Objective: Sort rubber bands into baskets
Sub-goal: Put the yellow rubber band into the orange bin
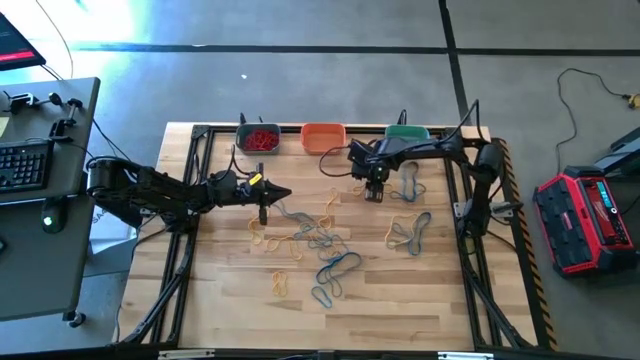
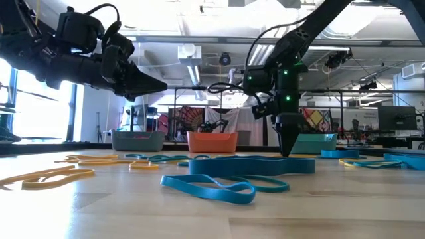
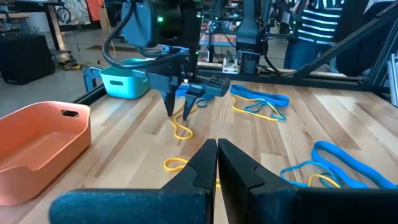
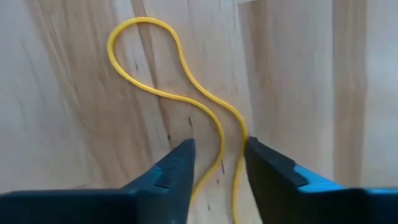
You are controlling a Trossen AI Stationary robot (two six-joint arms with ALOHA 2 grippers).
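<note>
A yellow rubber band (image 4: 155,92) lies flat on the wooden table in front of the baskets. My right gripper (image 4: 217,158) points down over it, open, a finger on each side of its two strands; the left wrist view shows that gripper (image 3: 179,113) low over the band (image 3: 181,129). Left of it my left gripper (image 1: 265,205) hovers shut above the table, holding nothing (image 3: 217,149). Along the far edge stand the grey basket (image 1: 243,131) with red bands in it, the orange basket (image 1: 323,135) and the teal basket (image 1: 407,131). My right gripper comes from above, pointing down, its open fingers across the yellow band's narrow part. One strand (image 4: 242,138) runs right beside the inner face of one finger. I cannot tell whether the finger touches it. The band lies slack on the table.
Blue and yellow bands lie in a tangle at mid-table (image 1: 300,235), more blue ones nearer the front (image 1: 338,265) and at the right (image 1: 410,232). A black rail frame (image 1: 190,200) borders the table. A person in a striped top (image 3: 317,25) stands beyond the table.
</note>
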